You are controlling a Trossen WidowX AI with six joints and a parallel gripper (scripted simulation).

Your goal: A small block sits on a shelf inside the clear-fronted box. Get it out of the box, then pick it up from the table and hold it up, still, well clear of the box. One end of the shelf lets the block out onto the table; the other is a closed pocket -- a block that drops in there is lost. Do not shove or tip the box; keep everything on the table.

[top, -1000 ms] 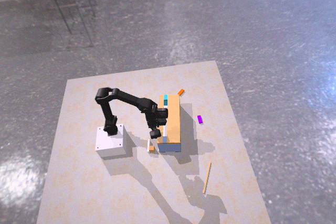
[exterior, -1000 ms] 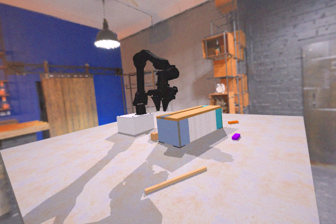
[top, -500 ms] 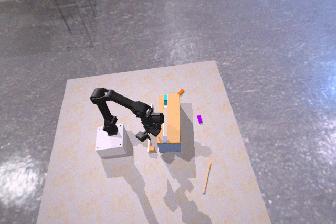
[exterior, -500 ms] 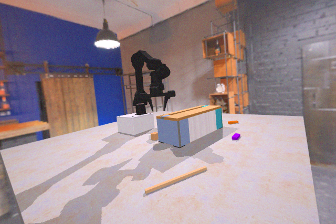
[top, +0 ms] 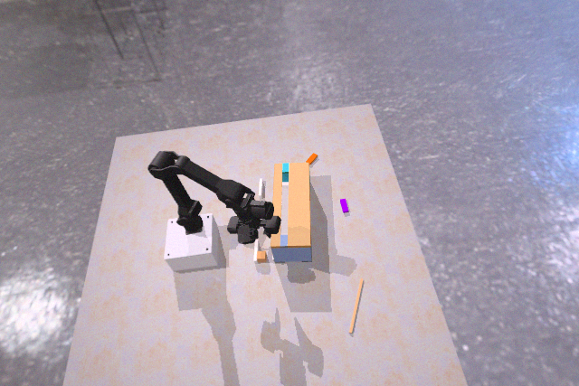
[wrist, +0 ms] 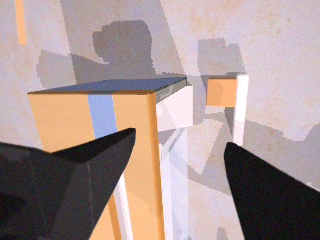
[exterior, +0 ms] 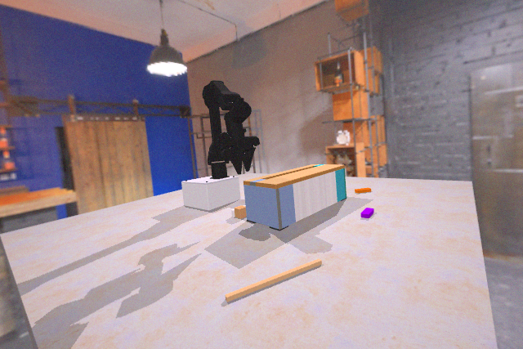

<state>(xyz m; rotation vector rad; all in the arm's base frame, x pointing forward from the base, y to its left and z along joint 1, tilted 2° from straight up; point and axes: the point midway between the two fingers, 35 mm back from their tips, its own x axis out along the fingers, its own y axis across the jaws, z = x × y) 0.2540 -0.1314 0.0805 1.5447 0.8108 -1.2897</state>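
Note:
A small orange block point(top: 261, 256) point(exterior: 239, 212) point(wrist: 221, 92) lies on the table outside the box, near its blue end and against a low white rail point(top: 255, 250) point(wrist: 241, 100). The long box point(top: 298, 204) point(exterior: 315, 197) point(wrist: 132, 110) has an orange slotted top, a blue end and a teal end. My gripper point(top: 253, 227) point(exterior: 243, 172) point(wrist: 179, 141) is open and empty, pointing down above the rail side of the box. In the wrist view, its left finger overlaps the box top and its right finger is beside the box. The block appears beyond the fingertips, not between them.
A tan stick point(top: 355, 305) point(exterior: 274, 280) point(wrist: 21, 22) lies beyond the blue end. A purple block point(top: 344, 205) point(exterior: 367, 212) lies on the box's far side, and an orange piece point(top: 311, 158) point(exterior: 363, 190) near its teal end. The white arm base point(top: 189, 241) point(exterior: 207, 194) stands opposite the rail.

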